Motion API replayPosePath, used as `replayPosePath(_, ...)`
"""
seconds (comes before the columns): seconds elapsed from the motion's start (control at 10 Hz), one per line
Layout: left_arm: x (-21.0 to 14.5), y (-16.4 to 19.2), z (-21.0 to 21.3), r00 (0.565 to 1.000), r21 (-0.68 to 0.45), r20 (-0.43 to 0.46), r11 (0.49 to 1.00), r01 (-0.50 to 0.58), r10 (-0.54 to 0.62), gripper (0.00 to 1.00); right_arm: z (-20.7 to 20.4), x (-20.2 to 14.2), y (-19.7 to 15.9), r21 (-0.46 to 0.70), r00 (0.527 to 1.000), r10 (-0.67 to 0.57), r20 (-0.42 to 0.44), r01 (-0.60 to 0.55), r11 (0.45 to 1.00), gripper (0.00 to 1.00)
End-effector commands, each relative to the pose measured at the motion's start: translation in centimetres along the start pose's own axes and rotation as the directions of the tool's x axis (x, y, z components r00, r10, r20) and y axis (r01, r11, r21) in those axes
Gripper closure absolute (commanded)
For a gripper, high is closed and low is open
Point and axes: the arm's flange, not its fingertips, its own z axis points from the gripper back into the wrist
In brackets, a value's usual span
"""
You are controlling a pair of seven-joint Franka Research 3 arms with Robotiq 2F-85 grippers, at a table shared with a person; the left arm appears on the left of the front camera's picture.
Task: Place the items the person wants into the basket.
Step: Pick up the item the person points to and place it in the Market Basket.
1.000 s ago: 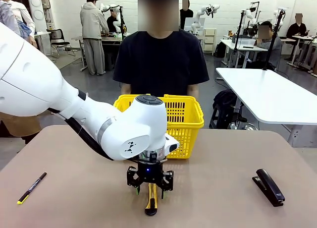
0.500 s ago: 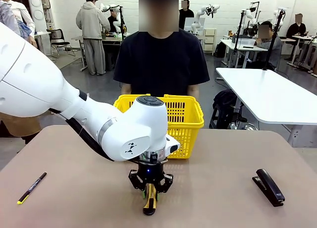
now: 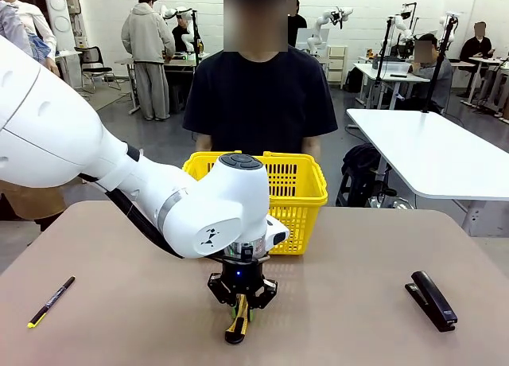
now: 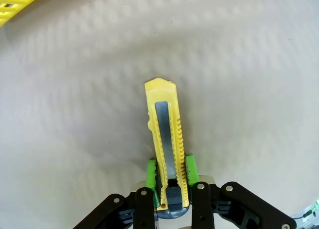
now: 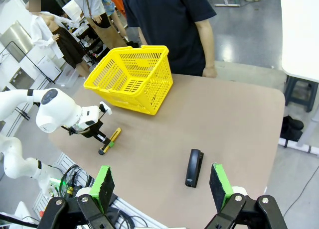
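Observation:
The yellow-and-black utility knife [image 3: 236, 325] sits low over the tan table, near its front edge at the middle. My left gripper [image 3: 241, 304] points down and is shut on the knife toward its black front end. In the left wrist view both green pads [image 4: 151, 175] press the sides of the knife [image 4: 166, 134]. The yellow basket [image 3: 301, 183] stands behind the left arm at the far edge, in front of the person [image 3: 258, 95] in a dark T-shirt. My right gripper [image 5: 161, 186] hangs open high above the table, looking down on the basket [image 5: 129, 77] and the knife [image 5: 110, 140].
A black stapler [image 3: 432, 300] lies at the front right of the table, also seen from the right wrist as the stapler [image 5: 193, 167]. A thin black pen [image 3: 50, 301] with a yellow tip lies at the front left. A corner of the basket [image 4: 17, 1] shows in the left wrist view.
The left gripper's jaws have gone from wide apart to shut on the knife, and the knife's front end has shifted slightly left. The right arm has not moved.

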Motion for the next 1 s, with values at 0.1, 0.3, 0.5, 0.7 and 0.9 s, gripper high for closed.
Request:
replayPosePath(0.1, -0.7, -0.2, 2.4, 1.0, 0.036, 0.012, 0.999, -0.017, 0.016, 1.0, 0.0, 0.2, 0.0, -0.014, 1.0, -0.015, -0.014, 0.015, 1.0, 0.0)
replayPosePath(0.3, -3.2, -1.1, 8.9, 0.999, 0.077, 0.034, 0.997, -0.004, 0.001, 1.0, 0.0, 0.2, 0.0, -0.014, 1.0, -0.015, -0.014, 0.015, 1.0, 0.0)
replayPosePath(0.5, -4.1, -1.8, 13.7, 0.999, 0.096, 0.038, 0.995, -0.02, 0.016, 1.0, 0.0, 0.2, 0.0, -0.014, 1.0, -0.015, -0.014, 0.015, 1.0, 0.0)
replayPosePath(0.7, -5.1, -2.5, 17.8, 0.996, 0.059, 0.084, 0.998, -0.011, 0.006, 1.0, 0.0, 0.2, 0.0, -0.014, 1.0, -0.015, -0.014, 0.015, 1.0, 0.0)
replayPosePath(0.9, -5.9, -3.2, 20.1, 0.995, 0.039, 0.095, 0.999, -0.015, 0.011, 1.0, 0.0, 0.2, 0.0, -0.014, 1.0, -0.015, -0.014, 0.015, 1.0, 0.0)
